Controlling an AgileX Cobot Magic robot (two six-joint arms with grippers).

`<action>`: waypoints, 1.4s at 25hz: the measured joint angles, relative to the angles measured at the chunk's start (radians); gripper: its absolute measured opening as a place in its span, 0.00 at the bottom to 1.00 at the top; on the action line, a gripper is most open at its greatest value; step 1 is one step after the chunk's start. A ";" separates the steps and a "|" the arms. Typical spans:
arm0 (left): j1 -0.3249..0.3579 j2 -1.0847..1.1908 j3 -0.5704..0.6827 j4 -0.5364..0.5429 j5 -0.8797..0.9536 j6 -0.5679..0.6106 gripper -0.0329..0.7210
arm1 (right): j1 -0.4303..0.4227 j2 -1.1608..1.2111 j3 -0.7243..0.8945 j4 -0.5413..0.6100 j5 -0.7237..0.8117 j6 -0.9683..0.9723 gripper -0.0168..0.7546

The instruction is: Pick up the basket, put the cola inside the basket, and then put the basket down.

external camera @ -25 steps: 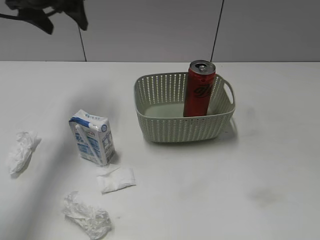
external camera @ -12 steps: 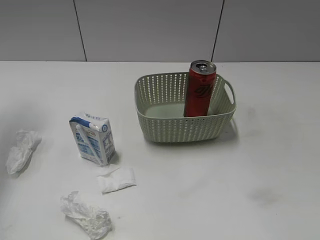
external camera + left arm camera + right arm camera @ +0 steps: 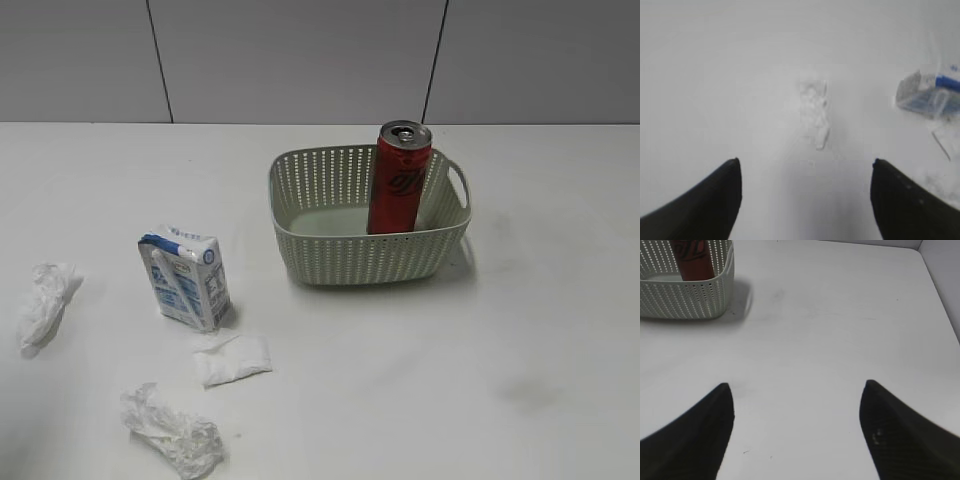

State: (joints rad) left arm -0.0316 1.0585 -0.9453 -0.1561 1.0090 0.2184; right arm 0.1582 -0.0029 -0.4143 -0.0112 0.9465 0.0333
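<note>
The pale green basket [image 3: 340,255] stands on the white table right of centre. The dark-red cola can [image 3: 399,180] stands upright inside it, at its right end. In the right wrist view the basket [image 3: 687,297] is at the top left with the cola [image 3: 692,262] inside. My right gripper [image 3: 796,390] is open and empty over bare table, well away from the basket. My left gripper [image 3: 805,165] is open and empty over the table, above a crumpled tissue [image 3: 815,112]. Neither gripper shows in the exterior view.
A blue-and-white carton [image 3: 185,275] stands left of the basket; it also shows in the left wrist view [image 3: 930,95]. Crumpled white tissues lie at the left [image 3: 42,303], front left [image 3: 170,435] and near the carton [image 3: 232,360]. The table's right edge [image 3: 940,290] meets a wall.
A dark arm part at the top left of the exterior view one second ago has left the view. The basket, cola and carton have not moved.
</note>
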 joint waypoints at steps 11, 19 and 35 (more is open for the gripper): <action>0.000 -0.596 0.418 0.043 0.019 -0.083 0.83 | 0.000 0.000 0.000 0.000 0.000 0.000 0.79; 0.000 -0.841 0.435 0.064 0.033 -0.105 0.82 | 0.000 0.000 0.000 0.000 0.000 0.000 0.79; 0.000 -1.063 0.441 0.066 0.038 -0.107 0.82 | 0.000 0.000 0.000 0.006 0.000 0.000 0.79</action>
State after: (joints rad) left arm -0.0316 -0.0047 -0.5045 -0.0898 1.0466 0.1118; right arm 0.1582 -0.0029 -0.4143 -0.0057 0.9464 0.0333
